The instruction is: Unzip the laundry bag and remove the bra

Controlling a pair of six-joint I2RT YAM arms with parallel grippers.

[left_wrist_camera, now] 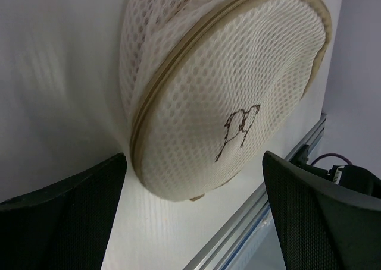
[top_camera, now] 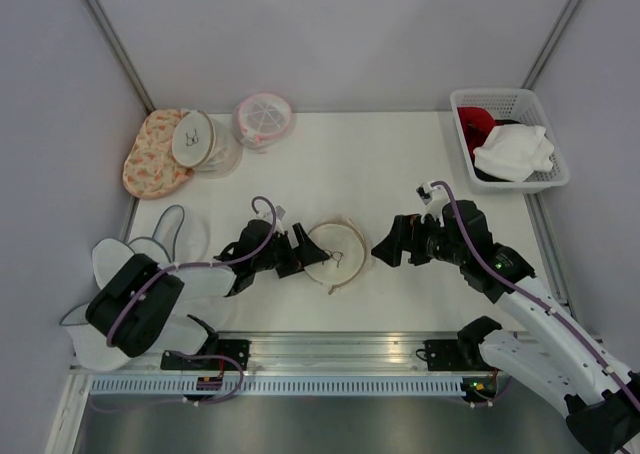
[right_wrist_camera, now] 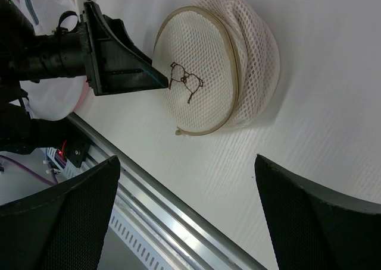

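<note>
The laundry bag (top_camera: 336,253) is a round cream mesh case with a tan zipper rim. It lies near the table's front, zipped shut, with its black bra drawing facing up. My left gripper (top_camera: 298,253) is open and empty just left of it. My right gripper (top_camera: 385,249) is open and empty just right of it. In the left wrist view the bag (left_wrist_camera: 238,85) fills the space ahead of the open gripper (left_wrist_camera: 196,222). In the right wrist view the bag (right_wrist_camera: 208,68) lies beyond the open gripper (right_wrist_camera: 184,216), with its zipper tab (right_wrist_camera: 178,132) at the near rim. The bra is hidden.
An orange floral bag (top_camera: 150,159) lies at the back left. Another round cream case (top_camera: 193,137) lies on it, beside a pink-trimmed mesh bag (top_camera: 263,117). A white basket (top_camera: 545,179) at the back right holds red (top_camera: 477,124) and white (top_camera: 513,152) garments. White mesh bags (top_camera: 165,244) lie front left.
</note>
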